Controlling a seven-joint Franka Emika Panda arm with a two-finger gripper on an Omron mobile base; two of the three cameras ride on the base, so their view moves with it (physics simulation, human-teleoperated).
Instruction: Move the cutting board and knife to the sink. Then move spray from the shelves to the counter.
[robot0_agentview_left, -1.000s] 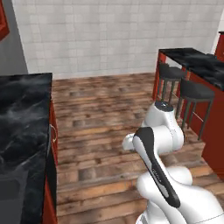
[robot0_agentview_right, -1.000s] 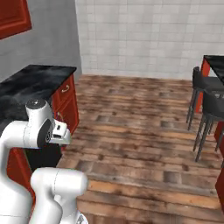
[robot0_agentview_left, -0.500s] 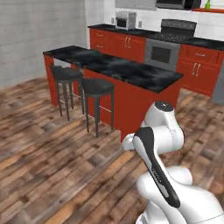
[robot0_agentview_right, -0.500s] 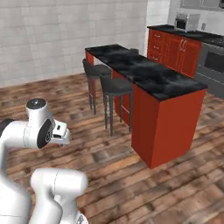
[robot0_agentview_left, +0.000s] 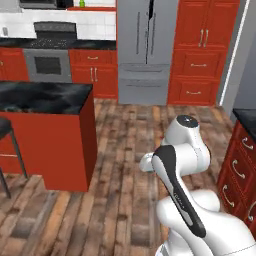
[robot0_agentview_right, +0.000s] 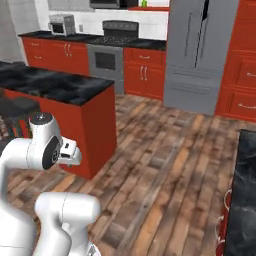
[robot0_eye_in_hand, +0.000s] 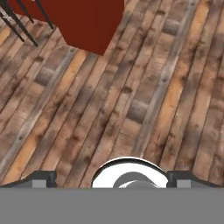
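My gripper (robot0_eye_in_hand: 111, 180) hangs folded close to the arm and points down at bare wood floor. Its fingertips (robot0_eye_in_hand: 40, 179) stand wide apart, open, with nothing between them. The hand (robot0_agentview_right: 69, 153) sits beside the white upper arm. Far off, a small green spray (robot0_agentview_right: 144, 3) stands on the red shelves (robot0_agentview_right: 152, 8) above the stove, cut off by the picture's top edge; it appears too as a green spray (robot0_agentview_left: 82, 3). A black marble counter (robot0_agentview_right: 246, 185) over red drawers runs along the right. The cutting board, knife and sink are out of view.
A red island with a black top (robot0_agentview_left: 47, 97) stands to the left, a stool (robot0_agentview_left: 4, 131) beside it. Grey fridge (robot0_agentview_left: 145, 47), stove (robot0_agentview_left: 49, 60) and red cabinets (robot0_agentview_left: 200, 50) line the far wall. Wood floor (robot0_agentview_left: 125, 150) lies between.
The whole scene has swung with the base: the island and stools slid left, and the fridge, stove and right-hand counter came into view. The arm keeps its folded pose, jaws still open.
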